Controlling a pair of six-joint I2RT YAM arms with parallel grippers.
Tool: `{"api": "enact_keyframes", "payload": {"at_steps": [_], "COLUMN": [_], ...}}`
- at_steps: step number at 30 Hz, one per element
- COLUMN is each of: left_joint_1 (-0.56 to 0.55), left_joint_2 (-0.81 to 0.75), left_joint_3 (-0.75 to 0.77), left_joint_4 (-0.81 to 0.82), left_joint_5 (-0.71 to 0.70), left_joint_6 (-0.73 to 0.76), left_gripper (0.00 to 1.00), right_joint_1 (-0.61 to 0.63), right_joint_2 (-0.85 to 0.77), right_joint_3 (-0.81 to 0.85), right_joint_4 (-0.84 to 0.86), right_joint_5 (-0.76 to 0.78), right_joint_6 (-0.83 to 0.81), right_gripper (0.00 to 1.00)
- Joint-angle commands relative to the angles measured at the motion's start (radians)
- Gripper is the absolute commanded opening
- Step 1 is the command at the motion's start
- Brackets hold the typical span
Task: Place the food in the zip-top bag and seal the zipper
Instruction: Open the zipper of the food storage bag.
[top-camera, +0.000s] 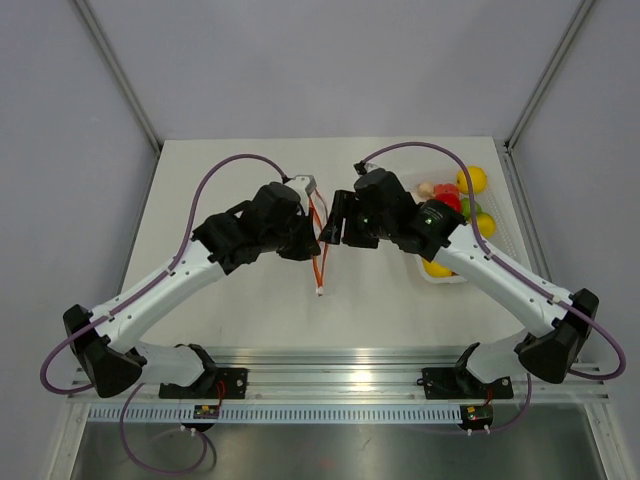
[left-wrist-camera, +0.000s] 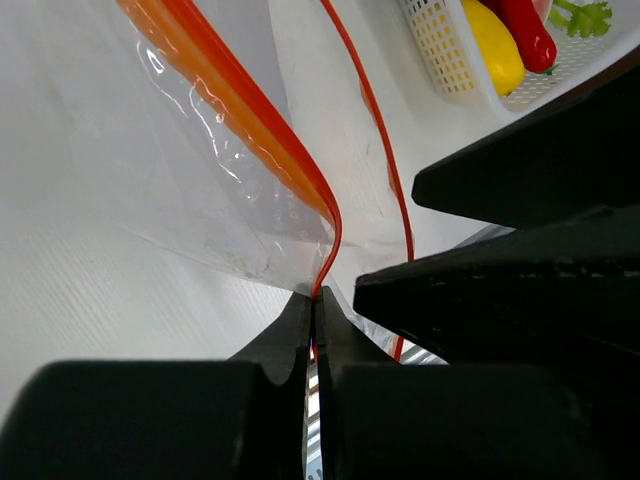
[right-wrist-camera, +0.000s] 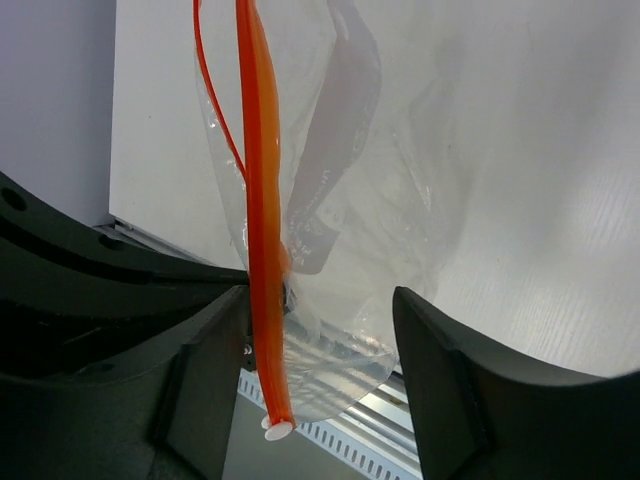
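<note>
The one zip-top bag (right-wrist-camera: 350, 230), limp, light and slippery, best pinched at its stiffer zipper (right-wrist-camera: 262, 200), hangs mid-table, left gripper (left-wrist-camera: 313, 300) clamped on that strip, right gripper (right-wrist-camera: 320, 330) spread around it; the food (top-camera: 455, 200), perhaps seven pieces, partly hidden, lies in one tray (left-wrist-camera: 440, 50) at two o'clock.

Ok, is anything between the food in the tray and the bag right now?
Only the right arm: the right gripper is open at the zip-top bag, its wrist lying between bag and the food in the white tray. No loose object shows between them. The left gripper pinches the zipper.
</note>
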Motion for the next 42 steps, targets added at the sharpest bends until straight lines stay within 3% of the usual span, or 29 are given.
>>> {"api": "enact_keyframes", "payload": {"at_steps": [1, 2, 3, 4, 7, 8, 15, 21, 32, 39, 40, 42], "left_joint_1": [0.002, 0.002, 0.002, 0.002, 0.002, 0.005, 0.058, 0.068, 0.068, 0.067, 0.067, 0.064], "left_joint_2": [-0.010, -0.013, -0.014, -0.013, -0.005, -0.004, 0.009, 0.044, 0.131, 0.176, 0.186, 0.196], "left_joint_3": [0.031, 0.031, 0.031, 0.035, 0.051, 0.064, 0.168, 0.252, 0.077, 0.083, 0.090, 0.106], "left_joint_4": [0.010, 0.010, 0.008, 0.005, -0.034, -0.047, -0.119, -0.145, 0.002, 0.042, 0.036, 0.034], "left_joint_5": [0.036, 0.036, 0.037, 0.042, 0.060, 0.048, 0.036, 0.048, 0.127, 0.146, 0.146, 0.152], "left_joint_6": [0.015, 0.020, 0.021, 0.024, 0.049, 0.069, 0.141, 0.169, 0.158, 0.156, 0.156, 0.150], "left_gripper": [0.00, 0.00, 0.00, 0.00, 0.00, 0.00, 0.00, 0.00, 0.00, 0.00, 0.08, 0.32], "right_joint_1": [0.000, 0.000, 0.002, 0.000, 0.000, 0.000, -0.001, -0.007, -0.023, -0.041, -0.041, -0.043], "right_joint_2": [0.026, 0.040, 0.048, 0.054, 0.059, 0.053, 0.010, -0.013, -0.052, -0.127, -0.138, -0.148], "right_joint_3": [0.066, 0.072, 0.078, 0.082, 0.063, 0.054, -0.131, -0.289, -0.363, -0.412, -0.411, -0.412], "right_joint_4": [-0.015, -0.023, -0.035, -0.043, -0.043, -0.041, 0.050, 0.149, 0.163, 0.147, 0.147, 0.167], "right_joint_5": [0.045, 0.058, 0.087, 0.100, 0.132, 0.141, 0.207, 0.253, 0.279, 0.309, 0.304, 0.277], "right_joint_6": [-0.027, -0.033, -0.037, -0.037, -0.037, -0.034, 0.048, 0.186, 0.227, 0.221, 0.227, 0.232], "right_gripper": [0.64, 0.58, 0.40, 0.31, 0.09, 0.08, 0.00, 0.00, 0.01, 0.00, 0.00, 0.00]}}
